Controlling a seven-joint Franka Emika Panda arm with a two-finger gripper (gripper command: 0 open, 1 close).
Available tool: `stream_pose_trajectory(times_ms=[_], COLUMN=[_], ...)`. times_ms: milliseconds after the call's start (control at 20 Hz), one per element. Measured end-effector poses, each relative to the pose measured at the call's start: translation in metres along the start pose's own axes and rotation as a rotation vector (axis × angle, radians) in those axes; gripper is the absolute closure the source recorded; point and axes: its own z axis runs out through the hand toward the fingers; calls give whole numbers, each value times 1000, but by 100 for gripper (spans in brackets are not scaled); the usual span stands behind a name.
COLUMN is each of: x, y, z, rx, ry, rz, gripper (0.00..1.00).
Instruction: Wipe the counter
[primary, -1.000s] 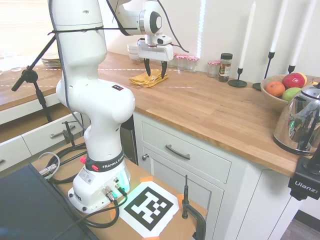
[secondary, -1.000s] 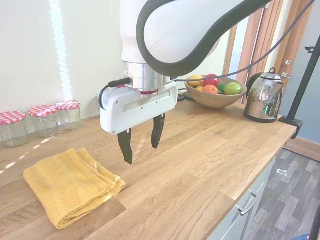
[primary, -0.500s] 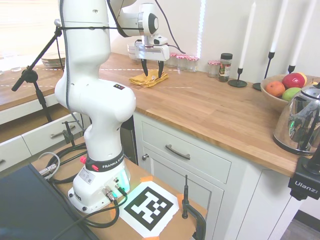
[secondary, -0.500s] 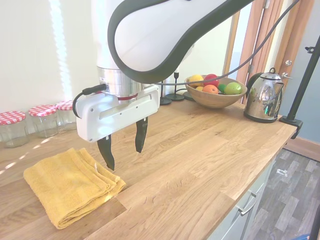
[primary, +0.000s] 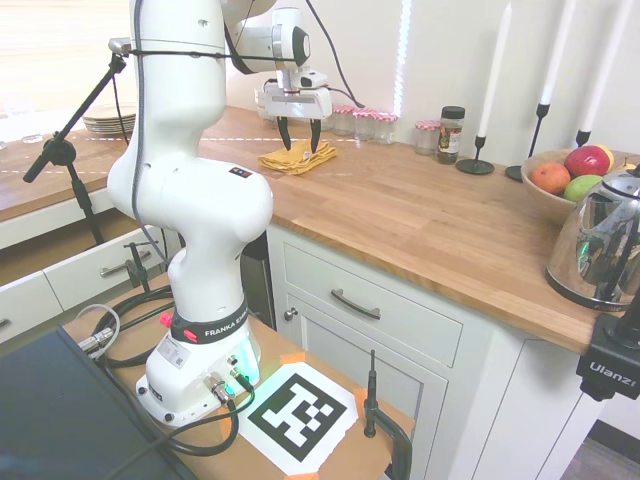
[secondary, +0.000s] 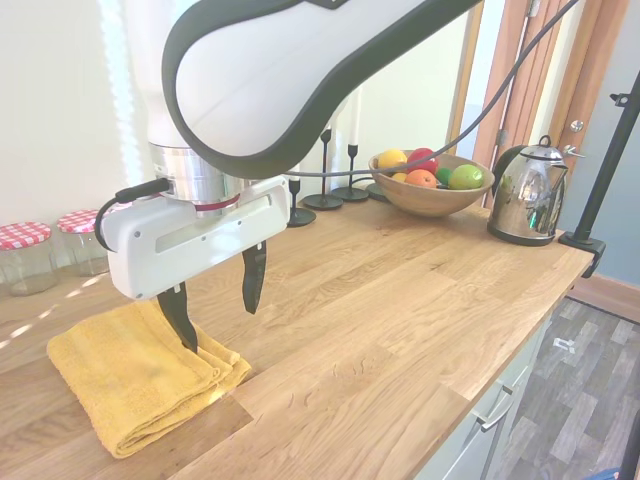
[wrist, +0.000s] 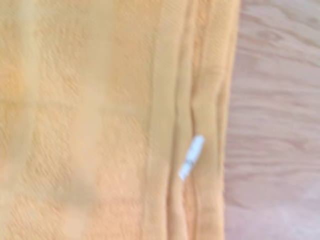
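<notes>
Table (primary: 420, 215): long wooden butcher-block top over pale cabinets, plank grain visible.
Towel (secondary: 140, 375): yellow, folded, flat on table near left end; layered edges and small white tag (wrist: 191, 157) seen in wrist view.
Gripper (secondary: 217, 298): above towel's right edge, pointing down, fingers apart, nothing between them; one fingertip (secondary: 185, 330) low over the cloth, contact not certain.
Jars (secondary: 25, 255): red-checked lids, in a row at the far wall behind towel.
Fruit bowl (secondary: 428, 195): wooden, well right of towel, near candlesticks (secondary: 323, 170).
Kettle (secondary: 527, 195): chrome, at far right of table.
</notes>
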Motion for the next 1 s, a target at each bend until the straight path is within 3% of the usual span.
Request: stream_pose_trajectory(times_ms=[750,1000], x=[3,6], y=[-81,-93], z=[16,43], rx=[-28,-58], ry=[-7,-21], rz=[-4,8], gripper=[0,0])
